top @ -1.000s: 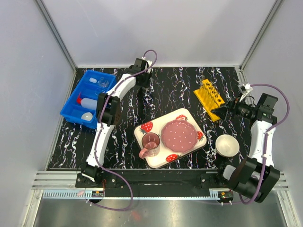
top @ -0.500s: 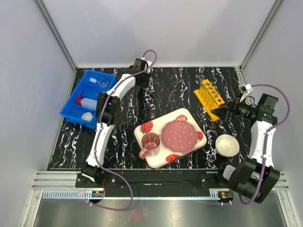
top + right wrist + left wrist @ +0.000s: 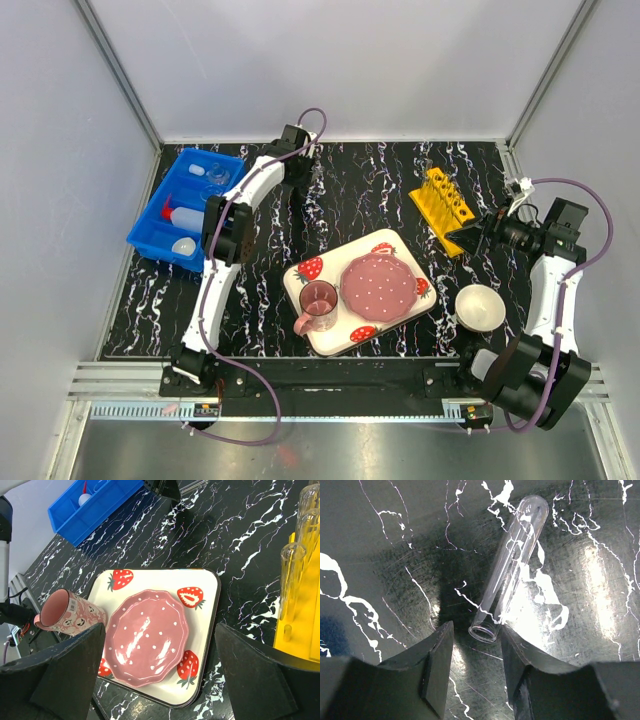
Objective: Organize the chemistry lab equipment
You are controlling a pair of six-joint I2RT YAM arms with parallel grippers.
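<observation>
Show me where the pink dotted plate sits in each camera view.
Top external: pink plate lies right of centre, on the strawberry tray.
Left wrist: not in view.
Right wrist: pink plate lies lower centre.
Shared landmark: black marbled tabletop, in all three.

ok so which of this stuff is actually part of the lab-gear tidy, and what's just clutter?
Job: test tube lying on the table; yellow rack; squeeze bottle, white dome and glassware in the blue bin.
Clutter: strawberry tray, pink plate, pink cup, white bowl.
</observation>
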